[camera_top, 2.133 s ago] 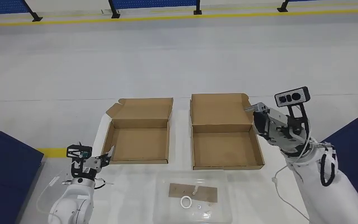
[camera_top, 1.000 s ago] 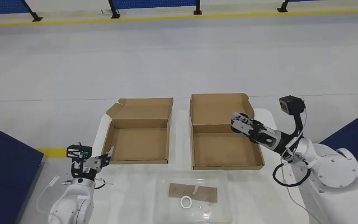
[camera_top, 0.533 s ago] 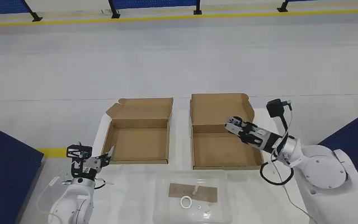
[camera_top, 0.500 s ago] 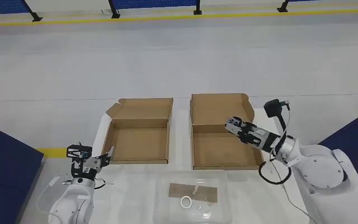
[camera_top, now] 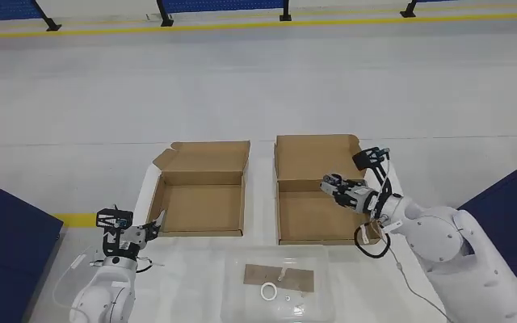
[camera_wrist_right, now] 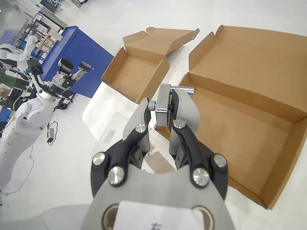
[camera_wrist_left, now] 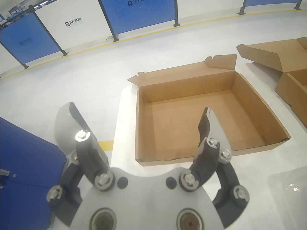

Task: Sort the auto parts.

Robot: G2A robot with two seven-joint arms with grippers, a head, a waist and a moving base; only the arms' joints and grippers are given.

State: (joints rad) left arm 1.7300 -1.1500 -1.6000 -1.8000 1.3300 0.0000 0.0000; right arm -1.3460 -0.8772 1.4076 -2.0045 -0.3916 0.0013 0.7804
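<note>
Metal part gripped by right hand above box.

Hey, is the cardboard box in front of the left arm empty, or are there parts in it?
Empty. The box stands open and its floor is bare cardboard, no parts inside.

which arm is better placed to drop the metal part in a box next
Right. The right gripper is shut on the metal part above the right box; the left gripper is open, empty, beside the left box.
</note>
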